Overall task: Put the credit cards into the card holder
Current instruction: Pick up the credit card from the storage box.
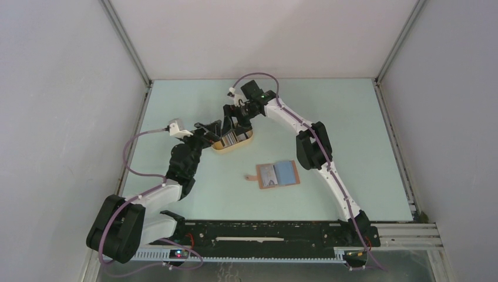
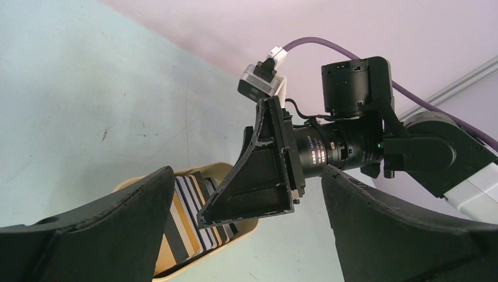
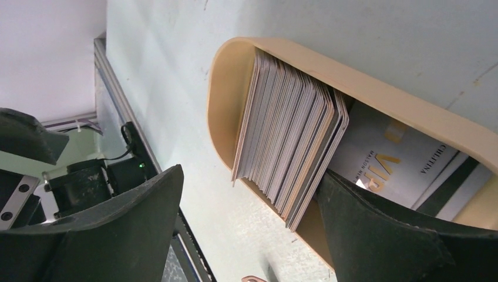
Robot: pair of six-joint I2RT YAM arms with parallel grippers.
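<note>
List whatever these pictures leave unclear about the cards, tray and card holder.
- Card count: right wrist view, the cards stand edge-on, packed tight in the tray.
- Tray's far end: same view, cut off by the frame edge and a right gripper finger.
- Pockets of the card holder: top view, too small to read.
- Tray contents: left wrist view, the right gripper blocks most.

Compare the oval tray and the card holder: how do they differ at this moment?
The tray is oval, plain tan, with a raised wall; the card holder is rectangular, flat, edged in reddish-brown, with a blue panel inside. The tray holds a stack of cards standing on edge; the card holder lies opened out, apart from that stack. Both rest on the table.
</note>
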